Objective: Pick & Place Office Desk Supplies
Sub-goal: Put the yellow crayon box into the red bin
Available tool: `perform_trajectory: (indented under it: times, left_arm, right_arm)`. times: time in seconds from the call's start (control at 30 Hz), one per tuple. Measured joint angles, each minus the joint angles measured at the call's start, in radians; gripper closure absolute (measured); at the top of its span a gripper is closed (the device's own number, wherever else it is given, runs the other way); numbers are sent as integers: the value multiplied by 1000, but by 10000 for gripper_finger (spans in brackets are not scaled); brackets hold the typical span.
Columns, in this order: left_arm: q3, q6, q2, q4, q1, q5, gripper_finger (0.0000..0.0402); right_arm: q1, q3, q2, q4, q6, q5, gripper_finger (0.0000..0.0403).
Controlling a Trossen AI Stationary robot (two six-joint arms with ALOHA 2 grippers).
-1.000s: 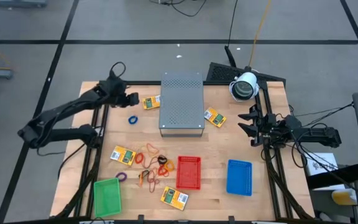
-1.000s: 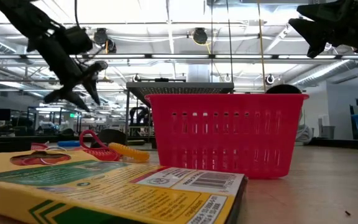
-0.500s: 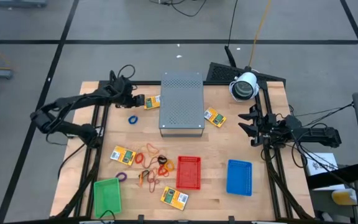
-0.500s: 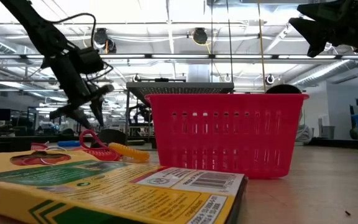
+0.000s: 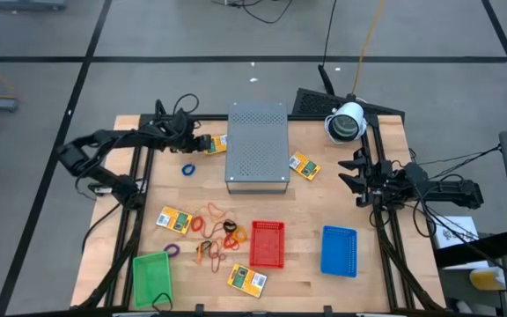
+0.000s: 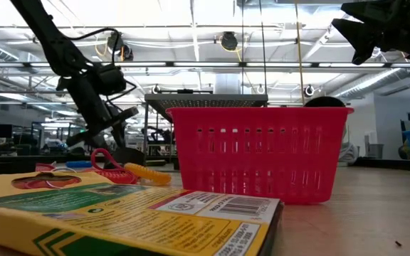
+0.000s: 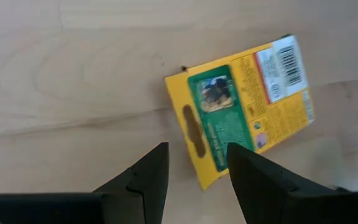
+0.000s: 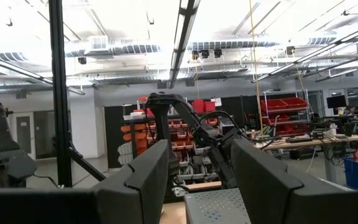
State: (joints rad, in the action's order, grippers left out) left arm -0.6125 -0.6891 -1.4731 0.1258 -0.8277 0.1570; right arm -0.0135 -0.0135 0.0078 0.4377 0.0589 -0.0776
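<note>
A yellow-and-green packet [image 5: 214, 143] lies flat on the table at the far left, beside the grey perforated box [image 5: 257, 145]. My left gripper [image 5: 197, 143] is open, low over the packet's left end. In the left wrist view my left gripper [image 7: 196, 163] has a fingertip on either side of the packet's [image 7: 241, 102] near corner; I see no touch. More packets [image 5: 174, 220] [image 5: 246, 279] [image 5: 304, 165] and a pile of rubber bands [image 5: 211, 224] lie on the table. My right gripper [image 5: 356, 179] is open, raised at the table's right edge.
A green tray [image 5: 151, 277], a red tray [image 5: 267, 244] and a blue tray [image 5: 339, 251] stand along the near side. A blue rubber band [image 5: 187, 169] lies just near of the left gripper. A white round device [image 5: 346, 121] sits at the far right.
My left gripper has moved toward the table's right, to the far-left packet, and has come down close to the table. It has stayed open. The packet has not moved.
</note>
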Motion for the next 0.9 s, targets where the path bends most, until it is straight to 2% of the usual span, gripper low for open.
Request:
perform_trajectory:
  times: [0.67,0.77,0.9]
  left_arm:
    - [0,-27,-85,-87,57,-97,236]
    - [0,-22,-88,-100,65,-100,265]
    - [0,-9,-92,-121,68,-70,338]
  right_arm:
    - [0,0,0,8,0,0,234]
    - [0,0,0,8,0,0,234]
    - [0,0,0,8,0,0,234]
